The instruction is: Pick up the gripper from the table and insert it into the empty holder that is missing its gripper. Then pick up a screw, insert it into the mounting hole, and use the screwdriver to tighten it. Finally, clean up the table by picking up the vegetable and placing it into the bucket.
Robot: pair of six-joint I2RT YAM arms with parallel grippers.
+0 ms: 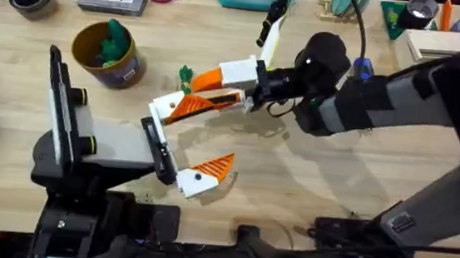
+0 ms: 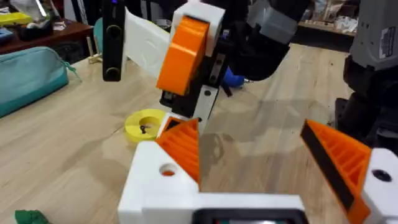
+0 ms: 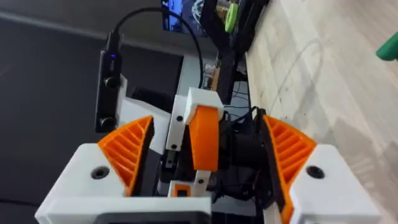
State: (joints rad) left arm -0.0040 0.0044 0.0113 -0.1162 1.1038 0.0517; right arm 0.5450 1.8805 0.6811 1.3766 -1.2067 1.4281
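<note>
Standing between the spread fingers of the right gripper (image 3: 208, 127), the orange gripper wedge (image 3: 205, 137) is seen end-on in the right wrist view, capped by a white holder (image 3: 200, 99). Clear gaps are shown on both sides of the wedge, so the right gripper is judged to be parted around it and not pinching it. Whether the wedge is fully seated in the holder cannot be told.

In the overhead view the wedge is taken to be the orange piece on the far finger of the left gripper (image 1: 189, 138), with its long axis running roughly across the table (image 1: 309, 178), toward the right arm. The left gripper is held wide open, its near finger well apart from the far one and nothing between them.

The relation that governs the coming move is judged to be this alignment: the right gripper's fingers lie on either side of the wedge and point along its long axis, so a push or a squeeze would act along the seat. The right gripper is plainly the nearer tool, the wedge being carried by the left.

Just beyond the two grippers the vegetable (image 1: 186, 76) lies on the table, and the bucket (image 1: 125, 71) stands near it, farther to the left, with green items already inside.
</note>
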